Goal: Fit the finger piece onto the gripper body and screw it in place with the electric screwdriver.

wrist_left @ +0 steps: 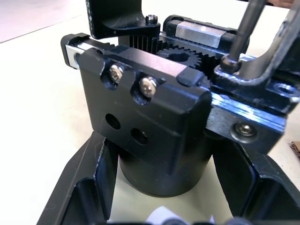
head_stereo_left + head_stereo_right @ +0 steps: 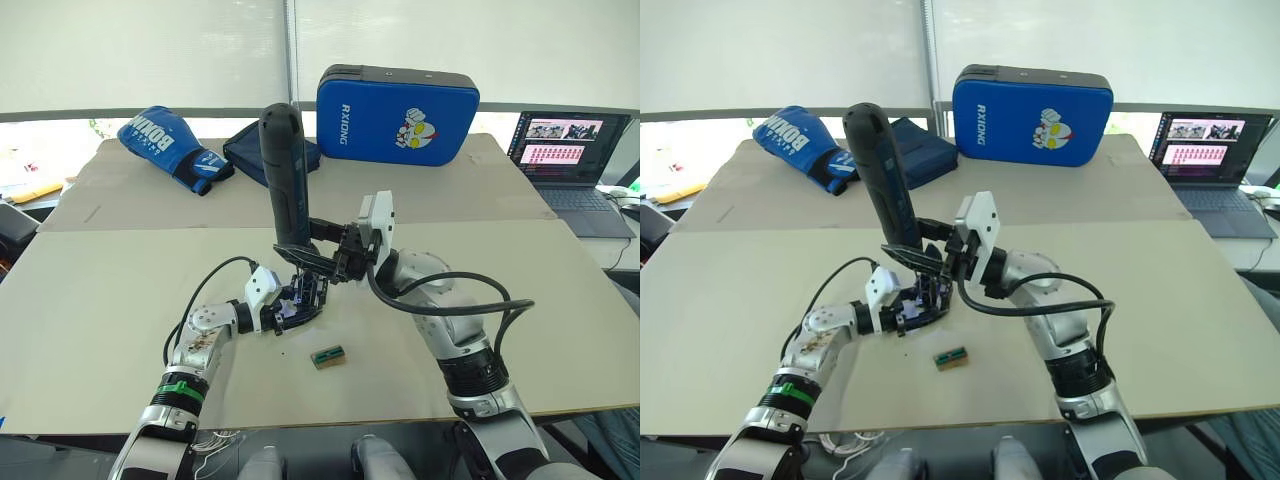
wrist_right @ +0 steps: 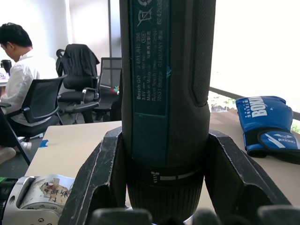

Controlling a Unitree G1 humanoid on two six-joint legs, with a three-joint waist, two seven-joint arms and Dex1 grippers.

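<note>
**Driving the screw, bit on the head**

At the middle of the pale tabletop [image 2: 120, 300], my left gripper [image 2: 285, 312] is clamped on the gripper body [image 1: 154, 122], a small black mechanical block with a short round base and silver screws; my two black fingers sit tight against its round base. My right gripper [image 2: 318, 252] is closed around the electric screwdriver [image 2: 286, 170], a long thick dark grey cylinder standing nearly upright, tilted slightly away from me. Its thin metal bit [image 1: 241, 33] comes down onto a dark screw head [image 1: 229, 62] on the flat black finger piece [image 1: 255, 77], which lies on top of the body beside the toothed gear [image 1: 187, 58]

As I judge it, the screw is being run in. To do it well I should bring the tool in line with the screw's axis, press down evenly so the bit does not cam out, and hold the body rigid against the twist. A small green-and-tan block [image 2: 327, 356] lies near, apart from the work
</note>
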